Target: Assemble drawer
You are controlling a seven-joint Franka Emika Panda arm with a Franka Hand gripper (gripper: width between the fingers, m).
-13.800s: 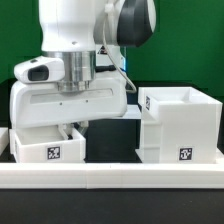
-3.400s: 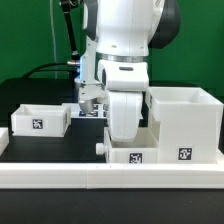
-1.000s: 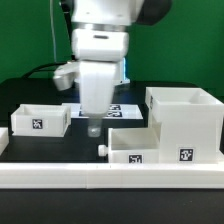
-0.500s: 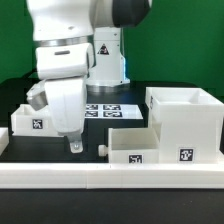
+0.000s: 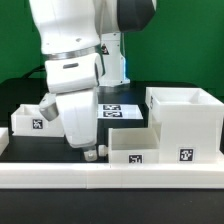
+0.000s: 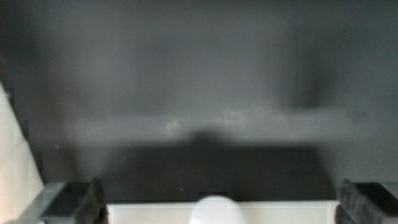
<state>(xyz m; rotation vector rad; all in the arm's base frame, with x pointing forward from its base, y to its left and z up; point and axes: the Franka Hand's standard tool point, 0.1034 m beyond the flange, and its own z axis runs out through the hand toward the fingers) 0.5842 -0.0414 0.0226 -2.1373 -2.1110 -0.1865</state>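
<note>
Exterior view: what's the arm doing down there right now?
The gripper is low over the table, at the knobbed end of the small tray that sits next to the tall case. In the wrist view its jaws stand wide open, holding nothing. The other tray sits apart at the exterior view's left.

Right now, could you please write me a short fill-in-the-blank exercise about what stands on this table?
1. One tall case and ___ small trays stand on the black table.
2. The knob belongs to the tray next to the tall ___.
3. The gripper is ___, not shut.
Missing words: two; case; open.
</note>
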